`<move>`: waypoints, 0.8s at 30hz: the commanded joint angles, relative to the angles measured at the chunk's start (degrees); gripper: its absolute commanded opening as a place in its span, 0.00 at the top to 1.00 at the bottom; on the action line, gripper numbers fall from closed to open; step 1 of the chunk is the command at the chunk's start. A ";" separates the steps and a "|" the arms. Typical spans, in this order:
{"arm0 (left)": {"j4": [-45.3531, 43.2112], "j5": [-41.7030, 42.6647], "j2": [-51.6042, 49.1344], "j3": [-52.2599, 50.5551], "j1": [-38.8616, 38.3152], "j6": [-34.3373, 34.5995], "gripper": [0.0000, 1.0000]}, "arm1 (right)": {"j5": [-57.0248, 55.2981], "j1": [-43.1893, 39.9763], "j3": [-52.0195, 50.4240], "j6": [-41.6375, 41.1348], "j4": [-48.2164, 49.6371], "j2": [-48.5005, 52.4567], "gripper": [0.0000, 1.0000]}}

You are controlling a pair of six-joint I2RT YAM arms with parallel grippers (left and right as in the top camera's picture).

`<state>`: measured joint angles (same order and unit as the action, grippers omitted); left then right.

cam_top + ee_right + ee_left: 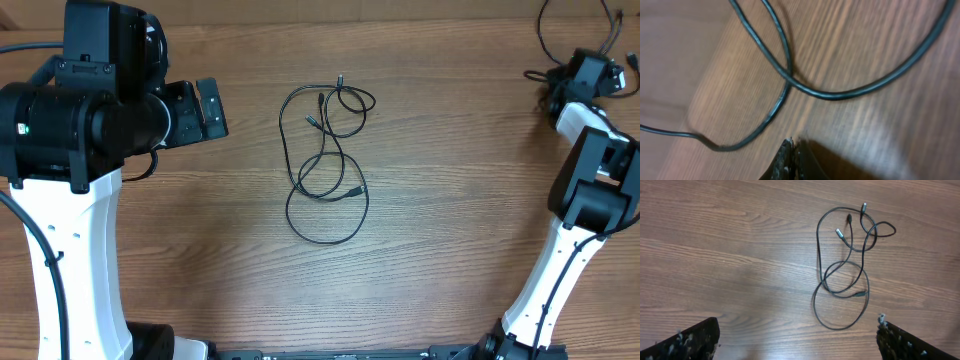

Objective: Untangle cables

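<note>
1. Where the wooden desk [450, 250] is seen from overhead, a tangle of cables [325, 165] lies at its middle, apart from both arms. It is made of thin black cords in overlapping loops, with small plugs grouped at the far end.
2. Bare wood surrounds the tangle, leaving open room to its left, its right and its near side.
3. The left pincer [212, 108] sits at the left, raised above the desk and pointing toward the tangle. Its wrist view shows the fingers spread wide at the bottom corners, with nothing between them.
4. The right pincer [600, 75] is at the far right corner, close to the desk's far edge and well apart from the tangle.
5. A loose cable [545, 40] curls beside the right pincer and runs off the top of the overhead view.
6. In the right wrist view the fingertips [785, 160] are pressed together just above the wood and grip nothing. Two strands of the loose cable cross just ahead of them.
</note>
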<state>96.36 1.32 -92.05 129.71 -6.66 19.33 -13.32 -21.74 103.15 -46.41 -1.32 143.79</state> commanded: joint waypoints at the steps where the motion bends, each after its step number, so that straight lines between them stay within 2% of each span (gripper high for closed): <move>1: -0.15 0.02 -0.79 -0.15 0.20 3.15 0.00 | 1.25 -0.79 0.11 7.74 -6.19 -4.63 0.96; 6: -0.24 -0.20 -1.81 -0.17 0.20 4.04 0.00 | 6.91 0.33 0.11 15.15 -16.22 -16.02 0.96; 11: -0.22 -0.17 -3.93 -0.20 0.20 4.02 0.00 | 25.75 3.15 0.11 25.29 -20.83 -27.82 0.96; 16: -2.84 0.13 -6.91 -0.20 0.09 4.22 0.00 | 40.09 10.10 0.11 32.44 -22.36 -33.40 0.82; 18: -7.23 1.44 -8.83 -0.20 -0.15 4.50 0.00 | 41.03 15.39 0.11 33.00 -24.35 -33.75 0.73; 19: -8.79 1.57 -9.55 -0.20 -0.35 4.48 0.00 | 40.76 17.31 0.09 33.00 -25.29 -33.73 0.57; 20: -9.99 1.55 -10.25 -0.20 -0.61 4.48 0.00 | 40.11 19.56 -0.02 32.98 -26.21 -33.51 0.30; 21: -11.02 1.53 -10.99 -0.20 -0.94 4.46 0.00 | 39.19 21.66 -0.02 33.00 -27.28 -33.40 0.19; 24: -13.70 1.01 -13.75 -0.20 -2.01 3.28 0.00 | 33.88 27.96 -0.15 33.00 -29.55 -33.22 0.14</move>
<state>84.40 1.96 -102.94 129.67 -7.22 22.57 23.09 1.17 103.77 -15.70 -29.78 109.40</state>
